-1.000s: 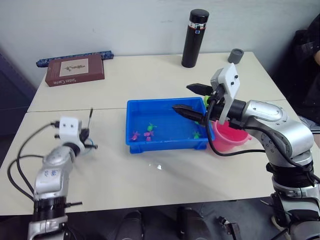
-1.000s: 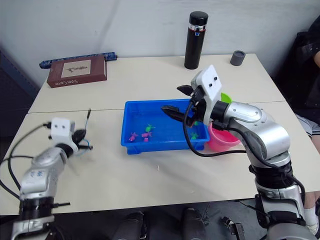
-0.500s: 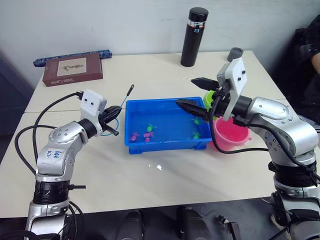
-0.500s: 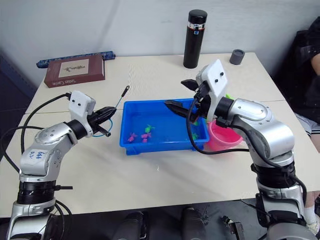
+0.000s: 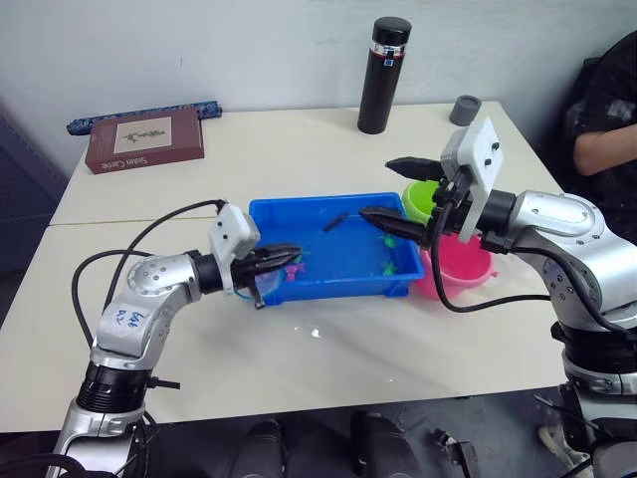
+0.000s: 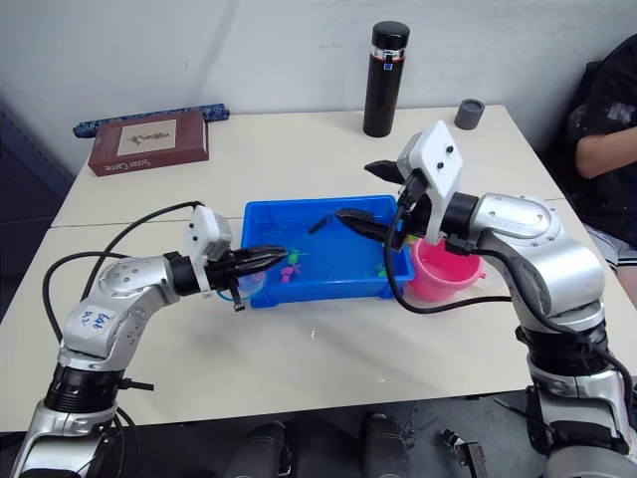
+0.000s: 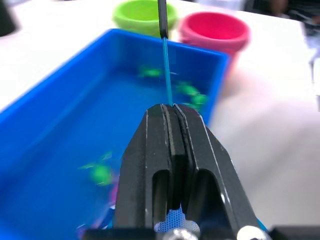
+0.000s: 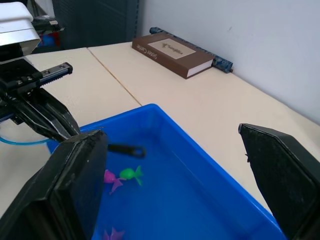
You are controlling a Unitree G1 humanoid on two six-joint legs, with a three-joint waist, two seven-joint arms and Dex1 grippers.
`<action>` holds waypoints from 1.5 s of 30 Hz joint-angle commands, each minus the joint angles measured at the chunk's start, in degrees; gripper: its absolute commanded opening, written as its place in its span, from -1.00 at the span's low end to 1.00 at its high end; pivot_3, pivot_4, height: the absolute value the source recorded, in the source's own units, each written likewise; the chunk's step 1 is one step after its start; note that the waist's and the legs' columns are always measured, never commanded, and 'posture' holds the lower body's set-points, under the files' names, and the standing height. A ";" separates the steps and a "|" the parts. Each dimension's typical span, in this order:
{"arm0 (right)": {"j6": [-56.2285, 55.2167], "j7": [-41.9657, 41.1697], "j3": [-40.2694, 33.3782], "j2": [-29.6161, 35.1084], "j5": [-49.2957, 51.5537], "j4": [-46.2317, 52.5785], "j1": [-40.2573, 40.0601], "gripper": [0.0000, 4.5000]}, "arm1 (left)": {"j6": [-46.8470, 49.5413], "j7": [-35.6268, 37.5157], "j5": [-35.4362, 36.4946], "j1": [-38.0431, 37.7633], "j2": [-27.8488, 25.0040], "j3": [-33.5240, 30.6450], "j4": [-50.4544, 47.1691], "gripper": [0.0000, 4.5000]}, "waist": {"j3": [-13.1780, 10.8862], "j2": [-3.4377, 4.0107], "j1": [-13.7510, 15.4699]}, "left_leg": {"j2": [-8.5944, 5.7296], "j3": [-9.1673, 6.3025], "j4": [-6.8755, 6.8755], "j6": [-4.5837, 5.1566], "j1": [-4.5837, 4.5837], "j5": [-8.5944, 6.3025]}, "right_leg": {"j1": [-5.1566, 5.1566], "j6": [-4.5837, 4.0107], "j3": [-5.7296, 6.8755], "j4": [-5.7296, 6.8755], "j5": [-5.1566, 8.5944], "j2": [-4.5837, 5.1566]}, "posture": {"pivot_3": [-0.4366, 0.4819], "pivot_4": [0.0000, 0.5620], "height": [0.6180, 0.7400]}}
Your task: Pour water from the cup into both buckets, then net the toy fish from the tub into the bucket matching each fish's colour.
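- Tub point(image 5: 333, 284), centre frame, holds green and pink toy fish point(image 5: 296, 267).
- We see the right gripper point(image 5: 396, 192) spread wide and empty above the tub's right end.
- Our left gripper point(image 5: 281, 258) is clamped on the net handle point(image 7: 165, 60) at the tub's left rim.

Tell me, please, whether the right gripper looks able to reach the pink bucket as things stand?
Probably yes: the right gripper, open and empty, hangs over the tub right beside the pink bucket, whose open top is uncovered.

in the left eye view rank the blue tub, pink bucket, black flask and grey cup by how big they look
1. blue tub
2. black flask
3. pink bucket, partly hidden by the arm, so its place against the flask is unsure
4. grey cup
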State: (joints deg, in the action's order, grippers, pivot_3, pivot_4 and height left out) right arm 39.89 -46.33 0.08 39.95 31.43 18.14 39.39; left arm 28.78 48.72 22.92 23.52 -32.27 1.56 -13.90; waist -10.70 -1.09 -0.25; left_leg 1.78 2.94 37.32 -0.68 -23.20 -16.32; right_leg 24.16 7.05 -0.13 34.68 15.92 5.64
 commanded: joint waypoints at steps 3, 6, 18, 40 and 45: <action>-1.38 -6.12 0.89 2.76 0.09 0.48 -0.47 1.00 | -2.53 3.99 0.42 -0.70 -1.75 1.49 -3.23 -0.97 | 0.00 0.00 0.04 | 0.00 0.00 0.03 0.01 0.01 0.01 | 0.00 0.00 -0.01 0.02 0.00 -0.01 | -0.05 -0.47 1.00; -1.66 -11.32 2.29 5.52 0.34 0.72 -1.91 1.00 | -5.19 6.35 -0.83 -1.00 -2.84 2.58 -2.57 -0.97 | 0.00 0.00 0.07 | 0.00 -0.01 0.07 0.01 0.01 0.01 | 0.00 0.00 -0.01 0.03 0.00 -0.01 | -0.05 -0.47 1.00; -0.30 -18.21 4.98 6.73 1.51 1.93 -4.48 1.00 | -12.46 10.40 -3.71 -1.13 -4.19 4.42 -0.43 -0.97 | 0.00 0.00 0.08 | 0.00 0.00 0.14 0.02 0.02 0.00 | 0.00 0.00 -0.03 0.08 0.00 -0.03 | -0.05 -0.47 1.00; 2.41 -15.38 9.27 0.43 1.79 2.27 -6.45 1.00 | -16.36 11.12 -5.06 0.70 -3.16 5.78 0.67 -0.97 | 0.00 0.00 0.10 | 0.00 -0.01 0.41 0.03 0.00 -0.01 | 0.00 0.00 -0.06 0.32 0.00 -0.05 | -0.05 -0.47 1.00; 2.98 -16.11 9.16 1.32 2.34 3.44 -6.18 1.00 | -16.67 11.47 -5.12 0.43 -3.37 5.96 0.74 -0.97 | 0.00 0.00 0.10 | 0.00 -0.01 0.44 0.03 0.00 -0.01 | 0.00 0.00 -0.06 0.35 0.00 -0.05 | -0.05 -0.47 1.00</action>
State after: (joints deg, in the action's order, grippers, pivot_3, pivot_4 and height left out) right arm 42.71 -61.78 10.23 40.67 32.80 19.66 32.63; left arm 13.04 59.71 17.69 23.54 -35.68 7.67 -12.58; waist -10.70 -1.09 -0.14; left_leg 1.78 2.93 37.76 -0.65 -23.20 -16.33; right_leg 24.16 7.04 -0.20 35.04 15.93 5.60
